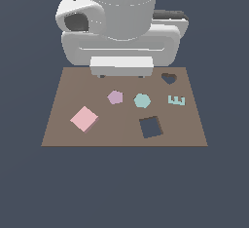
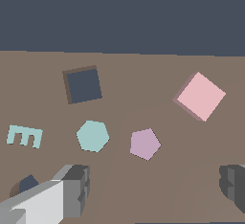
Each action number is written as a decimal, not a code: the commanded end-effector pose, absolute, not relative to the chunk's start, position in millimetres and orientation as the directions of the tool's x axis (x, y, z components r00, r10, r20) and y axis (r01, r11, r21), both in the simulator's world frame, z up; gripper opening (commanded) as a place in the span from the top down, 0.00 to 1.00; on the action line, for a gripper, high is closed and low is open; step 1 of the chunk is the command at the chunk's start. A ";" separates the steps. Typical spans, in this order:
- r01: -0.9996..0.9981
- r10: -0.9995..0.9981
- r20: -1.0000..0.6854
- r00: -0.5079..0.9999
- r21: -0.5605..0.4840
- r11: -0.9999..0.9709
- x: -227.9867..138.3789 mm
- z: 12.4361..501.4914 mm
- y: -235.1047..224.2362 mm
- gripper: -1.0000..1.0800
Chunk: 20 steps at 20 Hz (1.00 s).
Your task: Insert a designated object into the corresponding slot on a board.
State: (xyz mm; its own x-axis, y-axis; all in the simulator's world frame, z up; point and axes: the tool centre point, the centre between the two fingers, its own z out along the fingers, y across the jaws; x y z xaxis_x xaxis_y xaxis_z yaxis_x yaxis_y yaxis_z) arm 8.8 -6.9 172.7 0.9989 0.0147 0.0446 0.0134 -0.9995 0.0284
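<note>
Exterior view showed me the brown board (image 1: 124, 106) lying flat beneath the arm's white gripper, with the light-pink square block (image 1: 84, 119) resting on it toward that view's left, turned diamond-wise. The dark square slot (image 1: 151, 127) sat well apart from the block, toward the view's right and nearer the board's front edge. Between them I saw a lilac piece (image 1: 115, 97) and a teal hexagon (image 1: 142, 100), with a teal letter E (image 1: 176, 100) and a heart-shaped hole (image 1: 168, 79) further right. On the wrist view the gripper (image 2: 155, 187) had its fingers (image 2: 76, 185) spread wide, holding nothing, above the board (image 2: 119, 180), while the block (image 2: 200, 96) and slot (image 2: 83, 84) lay apart.
</note>
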 end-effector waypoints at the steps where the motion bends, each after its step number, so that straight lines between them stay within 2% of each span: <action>1: 0.013 0.015 0.045 0.999 0.028 -1.000 8.8 172.7 -6.9 0.04; 11: -0.082 -0.081 0.040 0.996 0.024 -0.996 22.8 155.1 -20.6 0.04; 20: -0.337 -0.337 0.024 0.941 0.012 -0.941 53.1 107.2 -63.6 0.04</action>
